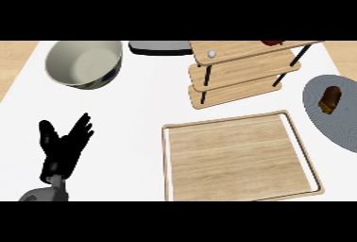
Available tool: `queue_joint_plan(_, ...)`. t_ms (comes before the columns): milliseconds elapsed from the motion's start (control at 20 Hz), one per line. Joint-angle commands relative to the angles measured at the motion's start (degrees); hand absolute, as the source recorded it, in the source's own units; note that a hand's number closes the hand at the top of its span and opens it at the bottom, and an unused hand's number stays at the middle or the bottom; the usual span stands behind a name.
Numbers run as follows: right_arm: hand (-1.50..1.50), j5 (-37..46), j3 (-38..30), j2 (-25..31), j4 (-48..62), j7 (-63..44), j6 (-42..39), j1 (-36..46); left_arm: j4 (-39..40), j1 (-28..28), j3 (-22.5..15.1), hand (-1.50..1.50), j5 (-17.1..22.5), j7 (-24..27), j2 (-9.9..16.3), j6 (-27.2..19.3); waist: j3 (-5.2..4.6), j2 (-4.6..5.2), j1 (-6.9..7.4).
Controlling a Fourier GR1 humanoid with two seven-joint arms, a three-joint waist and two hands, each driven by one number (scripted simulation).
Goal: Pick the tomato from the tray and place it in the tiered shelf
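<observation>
The tray (241,160) lies bare and a red thing, likely the tomato (272,43), sits on the shelf (241,71) top, so placing seems done; left hand (63,146) rests, fingers spread, holding nothing.

Left hand (63,144) was matte black with slim fingers and a thumb, joined below to a rounded grey forearm (43,194).
</observation>
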State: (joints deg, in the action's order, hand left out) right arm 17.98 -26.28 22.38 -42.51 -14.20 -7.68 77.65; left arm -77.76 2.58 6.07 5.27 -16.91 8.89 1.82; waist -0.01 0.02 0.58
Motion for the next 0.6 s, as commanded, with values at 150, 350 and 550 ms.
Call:
queue_joint_plan(150,-1.5,-0.8,-4.1,4.9,2.2,0.1,8.8,1.0,0.5,1.8,0.6,0.0,-0.2,-0.1,0.9,0.2,-0.01,0.31,0.37)
queue_joint_plan(350,-1.5,-1.2,-7.5,12.1,5.0,1.4,10.2,-1.1,0.0,0.2,-0.2,0.0,-0.3,0.2,0.0,0.5,0.04,0.43,0.44)
queue_joint_plan(550,-1.5,-3.3,-10.0,16.2,7.3,-1.2,10.5,-0.9,3.0,1.0,0.9,0.0,-0.4,2.3,-0.4,-0.3,0.0,0.31,0.04)
